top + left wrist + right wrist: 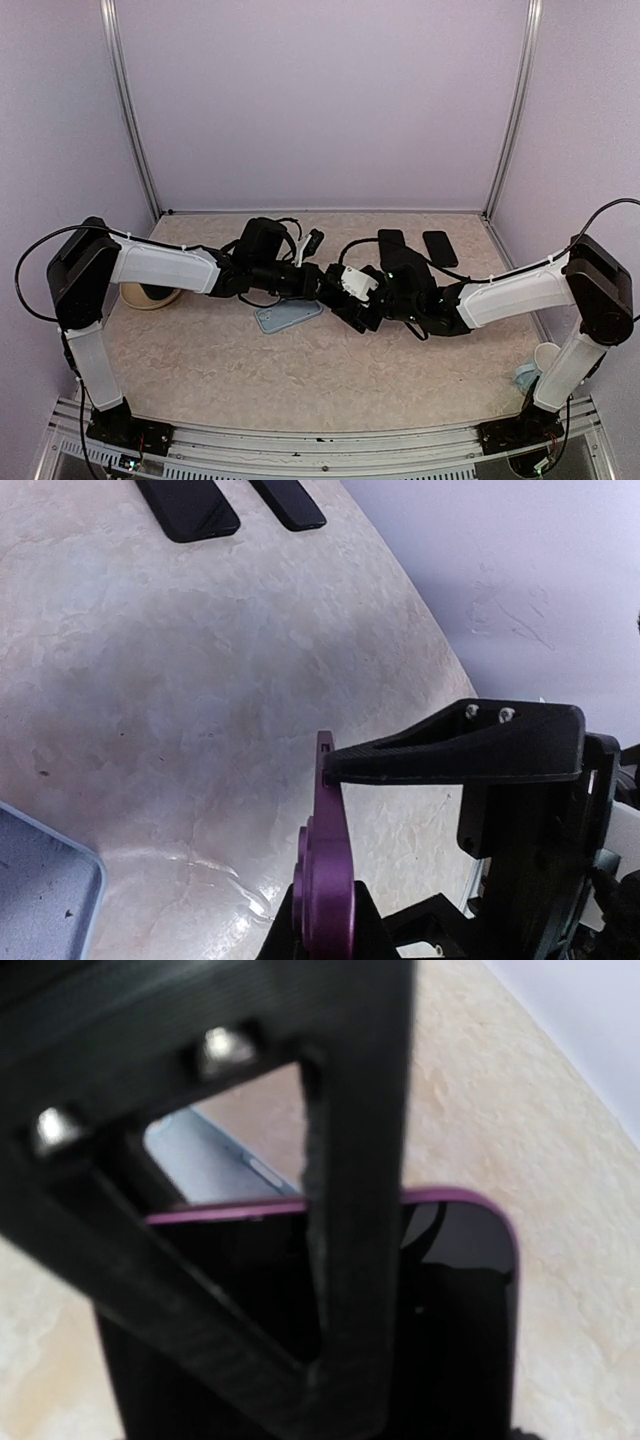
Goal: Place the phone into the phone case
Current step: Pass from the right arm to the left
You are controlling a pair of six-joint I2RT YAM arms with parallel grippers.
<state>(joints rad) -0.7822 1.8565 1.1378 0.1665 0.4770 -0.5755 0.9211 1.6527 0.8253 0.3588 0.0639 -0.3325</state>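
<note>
Purple phone (326, 875) edge-up above the table (300, 385), left hand (327, 284) clamped on it, right hand (366, 302) spread wide at it, grip unclear, blue phone case (288, 316) lying flat near-left.

The phone (460, 1290) is purple round its rim with a glossy black face; the phone case (288, 316) is pale blue-grey. The bench (300, 370) is beige, mottled like marble. The slabs (391, 240) are black, the walls (320, 100) lilac.
</note>
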